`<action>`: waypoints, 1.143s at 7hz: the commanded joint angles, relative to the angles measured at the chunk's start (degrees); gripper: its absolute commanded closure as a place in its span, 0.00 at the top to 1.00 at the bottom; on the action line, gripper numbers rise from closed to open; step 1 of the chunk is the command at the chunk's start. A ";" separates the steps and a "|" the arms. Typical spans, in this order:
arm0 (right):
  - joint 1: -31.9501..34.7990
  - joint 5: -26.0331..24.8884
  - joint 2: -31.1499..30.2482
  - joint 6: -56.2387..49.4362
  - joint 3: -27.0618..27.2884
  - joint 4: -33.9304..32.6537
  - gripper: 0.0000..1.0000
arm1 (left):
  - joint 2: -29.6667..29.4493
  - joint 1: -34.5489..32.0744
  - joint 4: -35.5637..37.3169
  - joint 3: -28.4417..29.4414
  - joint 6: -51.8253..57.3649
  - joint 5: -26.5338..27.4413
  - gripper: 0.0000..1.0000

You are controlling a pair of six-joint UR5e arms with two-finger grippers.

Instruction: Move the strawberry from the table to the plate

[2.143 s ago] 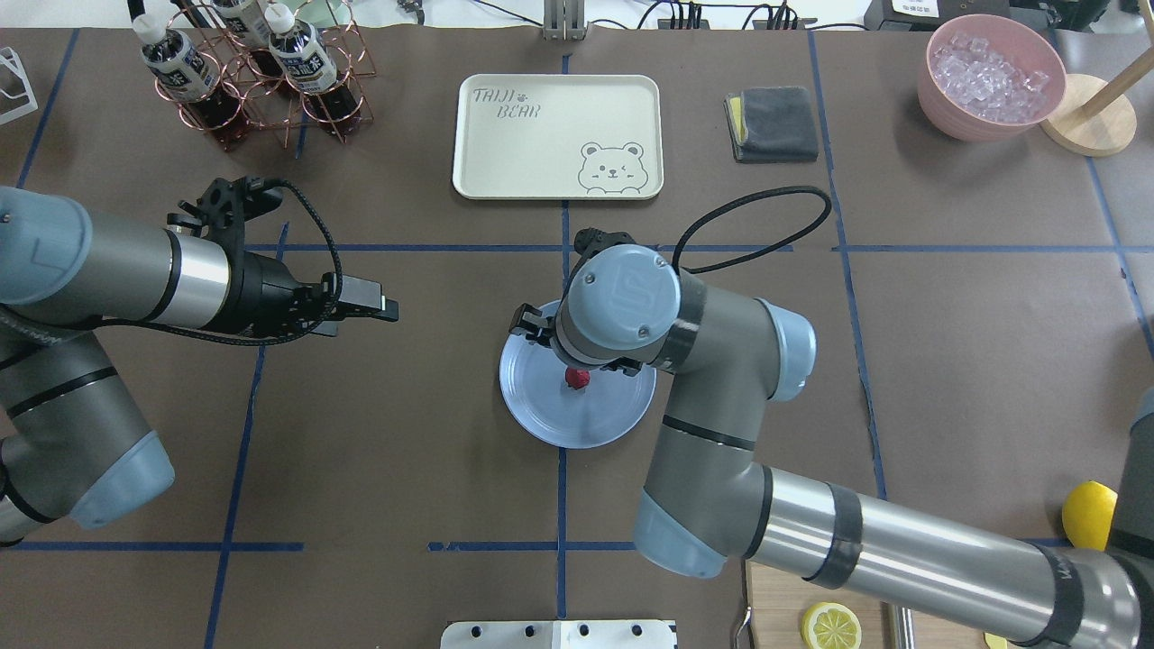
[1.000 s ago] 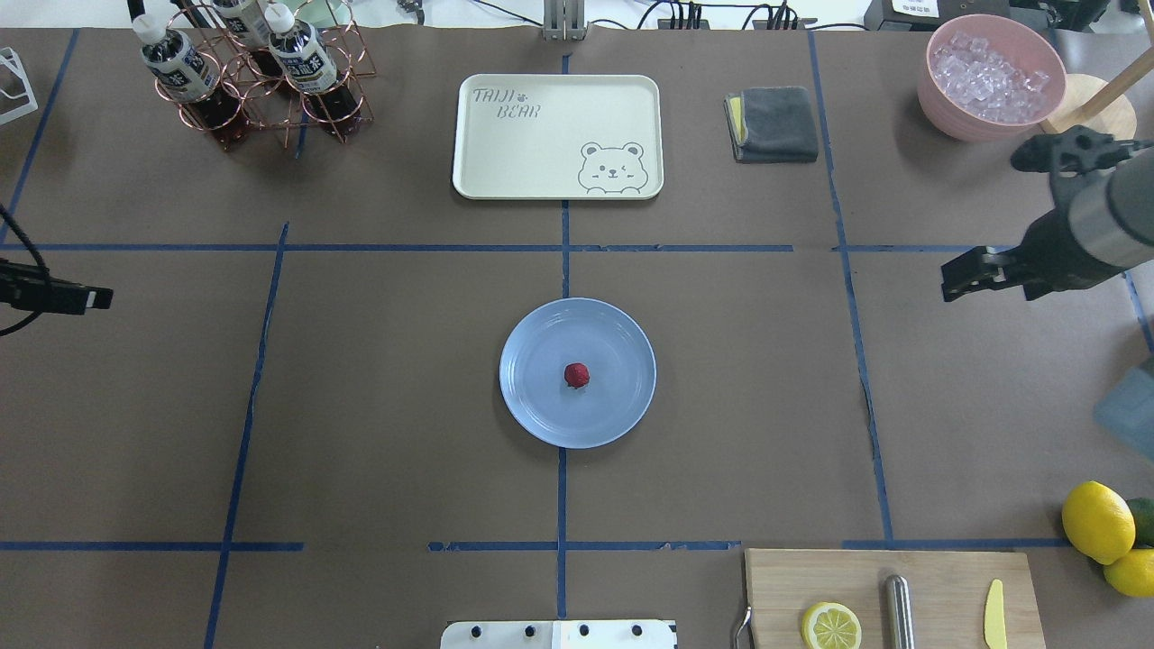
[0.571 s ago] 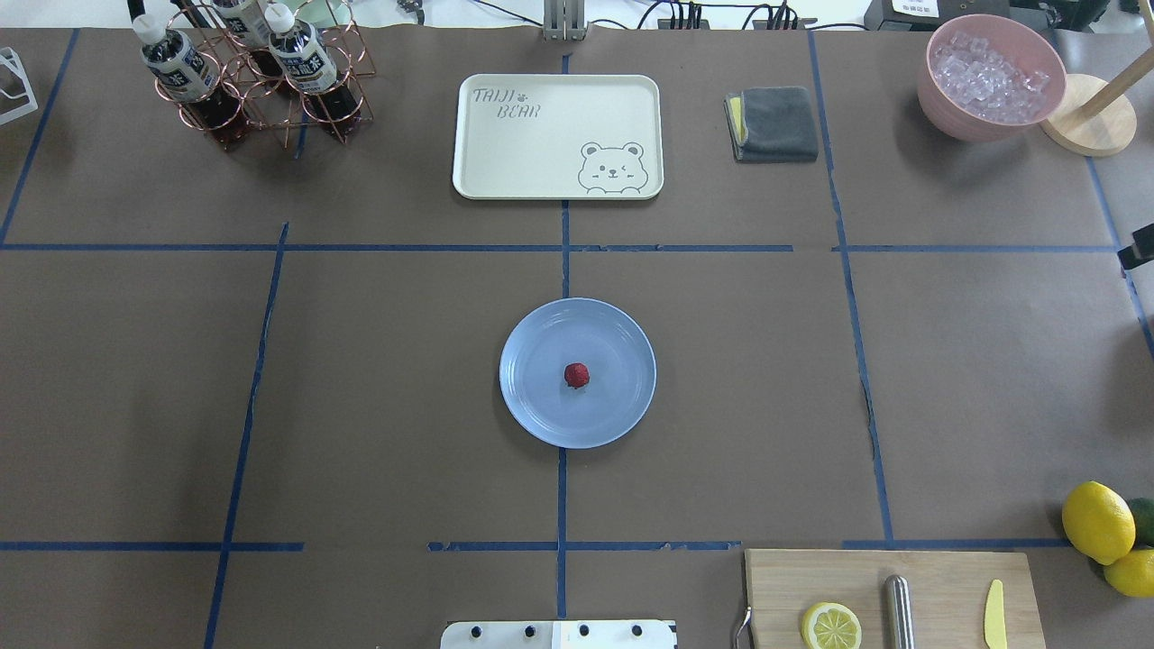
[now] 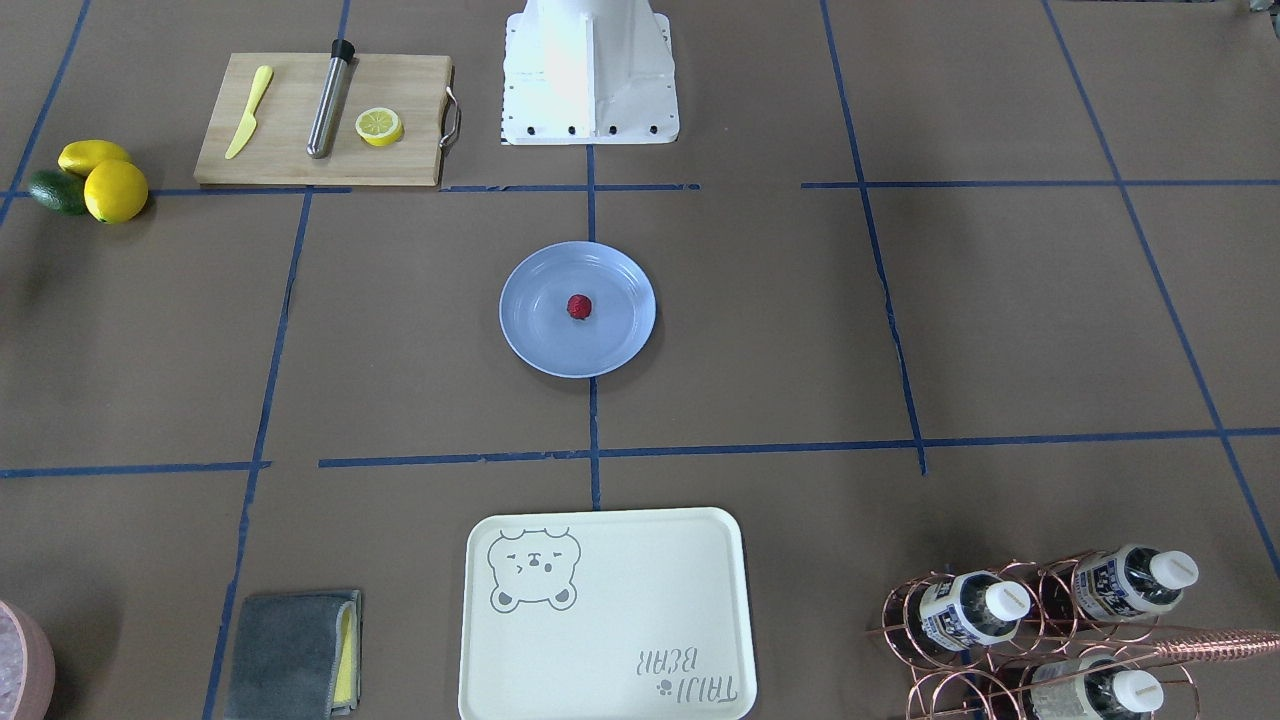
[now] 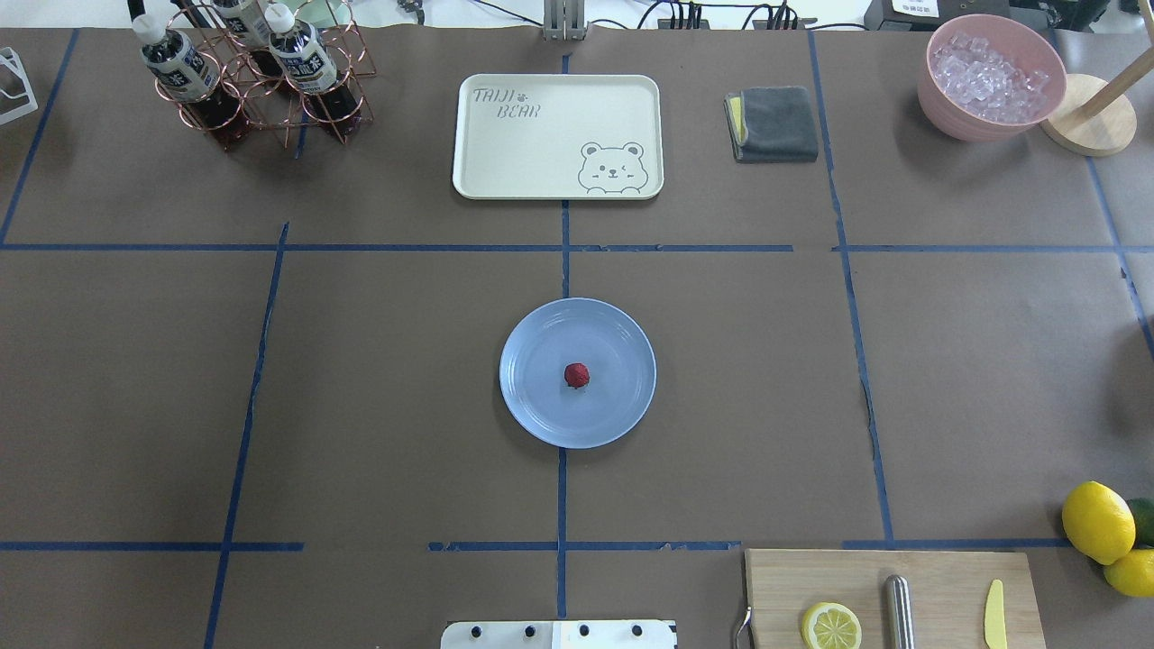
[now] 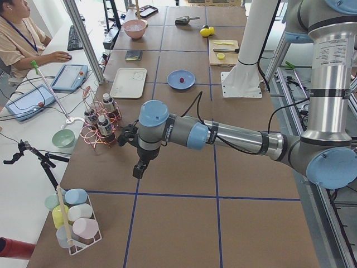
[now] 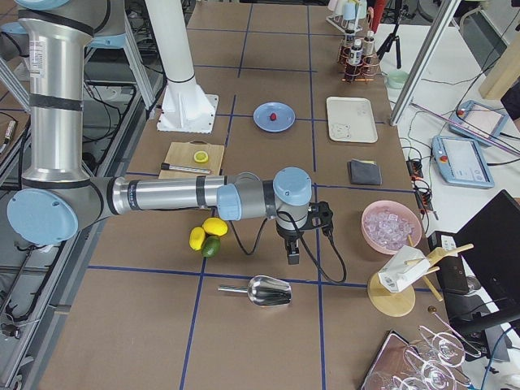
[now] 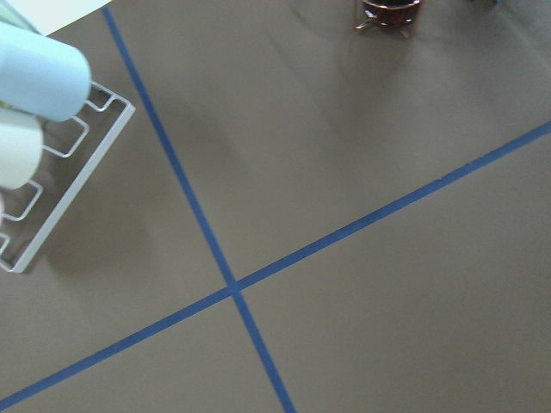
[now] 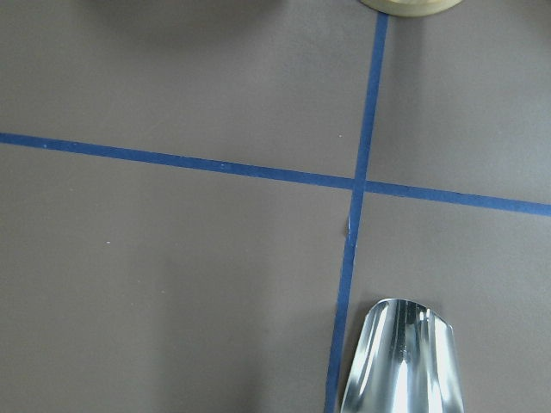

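The small dark-red strawberry (image 5: 577,375) (image 4: 578,306) lies near the middle of the light blue plate (image 5: 541,415) (image 4: 530,340), which sits at the centre of the brown table (image 5: 361,406). Neither arm shows in the overhead or front-facing views. My left gripper (image 6: 139,167) hangs over the table's left end, near the bottle rack and far from the plate. My right gripper (image 7: 292,256) hangs over the right end, next to the lemons and above a metal scoop. Both grippers are open. The wrist views show taped table with parts of the cup rack and bottle rack on the left, and of the scoop and a round wooden base on the right.
A cream bear-print tray (image 5: 557,135), a grey cloth (image 5: 773,123), a bottle rack (image 5: 252,77) and a pink bowl of ice (image 5: 990,77) line the far side. A cutting board (image 5: 892,599), lemons (image 5: 1095,521) and a metal scoop (image 9: 400,361) are at the near right.
The right arm has lifted off the plate, leaving the strawberry on it. Both arms have swung outward and left the overhead view.
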 commanded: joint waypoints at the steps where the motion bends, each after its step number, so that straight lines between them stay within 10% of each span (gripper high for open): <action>1: 0.96 0.43 0.82 -2.52 -0.90 -3.20 1.00 | 4.05 -0.63 7.22 -0.80 1.18 -9.09 1.00; 8: 0.96 -0.18 3.02 -2.43 -0.81 -5.49 1.00 | 7.26 -0.37 -3.32 2.63 1.28 -1.24 1.00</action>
